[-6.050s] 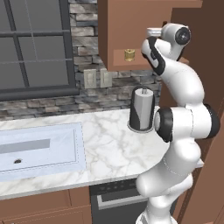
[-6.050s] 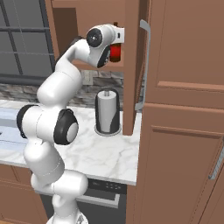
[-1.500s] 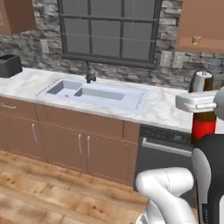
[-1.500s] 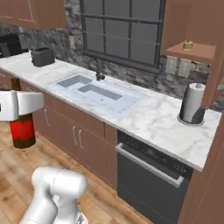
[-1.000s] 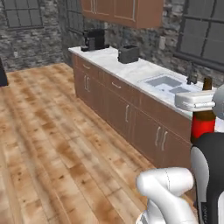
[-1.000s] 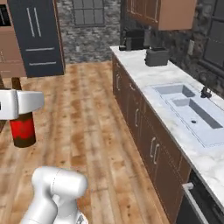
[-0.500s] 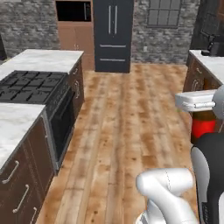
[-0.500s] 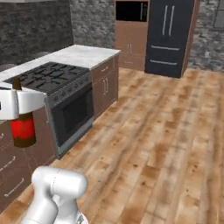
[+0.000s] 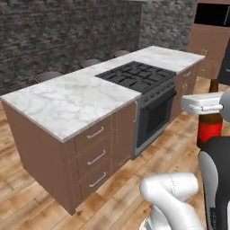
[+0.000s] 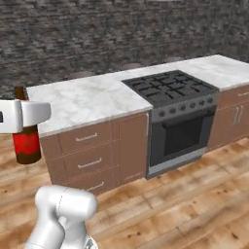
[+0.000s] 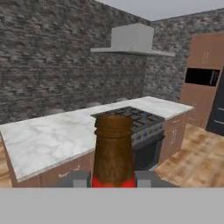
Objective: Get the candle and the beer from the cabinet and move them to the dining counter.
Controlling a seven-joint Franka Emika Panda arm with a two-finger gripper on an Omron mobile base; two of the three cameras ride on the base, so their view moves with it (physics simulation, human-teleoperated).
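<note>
You see the gripper (image 11: 112, 180) pinching the beer (image 11: 113, 151), a dark brown glass bottle with narrow neck and red label, held upright off the near edge of the dining counter (image 9: 76, 101), white veined marble with an inset black cooktop (image 9: 137, 75).

Glossy brown glass beer (image 11: 113, 146), smooth veined marble dining counter (image 9: 72, 99) with wood sides, matt black cooktop (image 9: 137, 75).

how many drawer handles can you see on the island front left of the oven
3, stacked on the dining counter base left of the oven: top, middle, bottom. Others may be hidden on sides not facing the cameras.
</note>
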